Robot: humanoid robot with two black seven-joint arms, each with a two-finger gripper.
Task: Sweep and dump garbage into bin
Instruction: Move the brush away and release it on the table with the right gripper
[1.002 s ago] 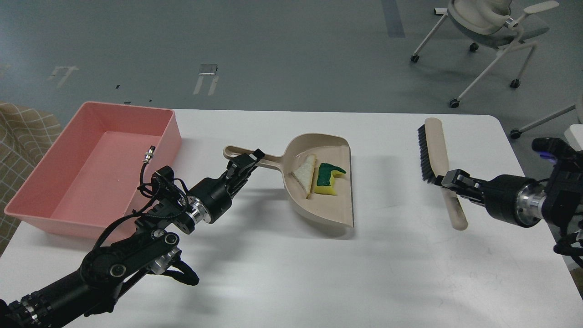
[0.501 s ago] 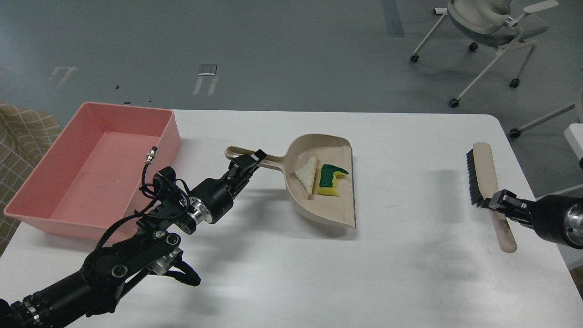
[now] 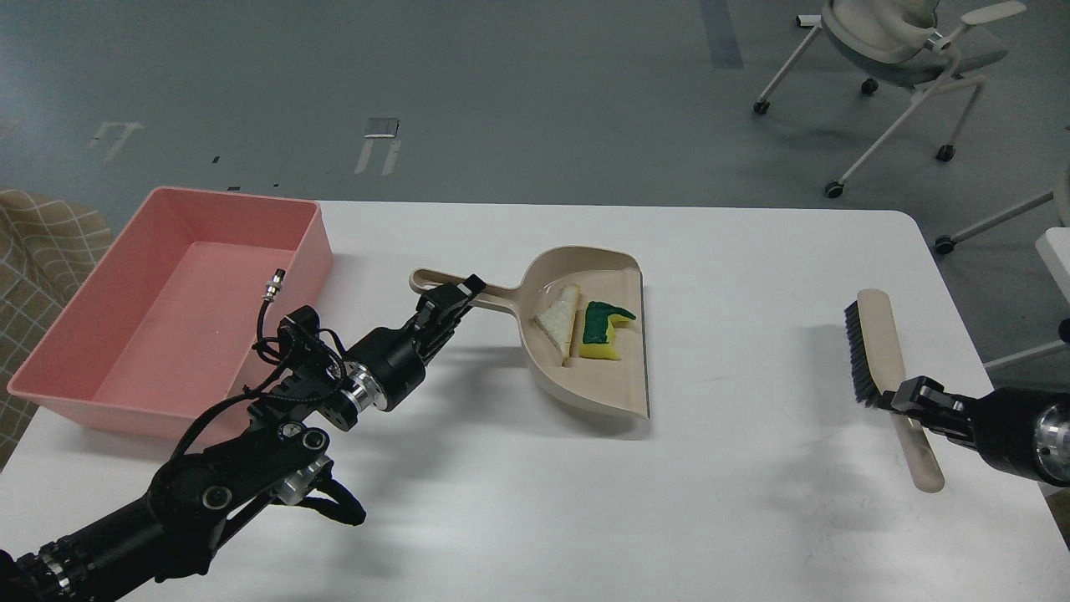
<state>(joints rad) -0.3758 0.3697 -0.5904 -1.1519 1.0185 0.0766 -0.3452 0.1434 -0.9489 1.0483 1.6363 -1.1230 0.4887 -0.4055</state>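
The white rectangular worktop carries a shallow pink plastic bin at far left. The beige plastic dustpan, centre, contains the triangular white bread slice and yellow-green sponge. The left tool grips its handle. The right tool grips the beige brush.
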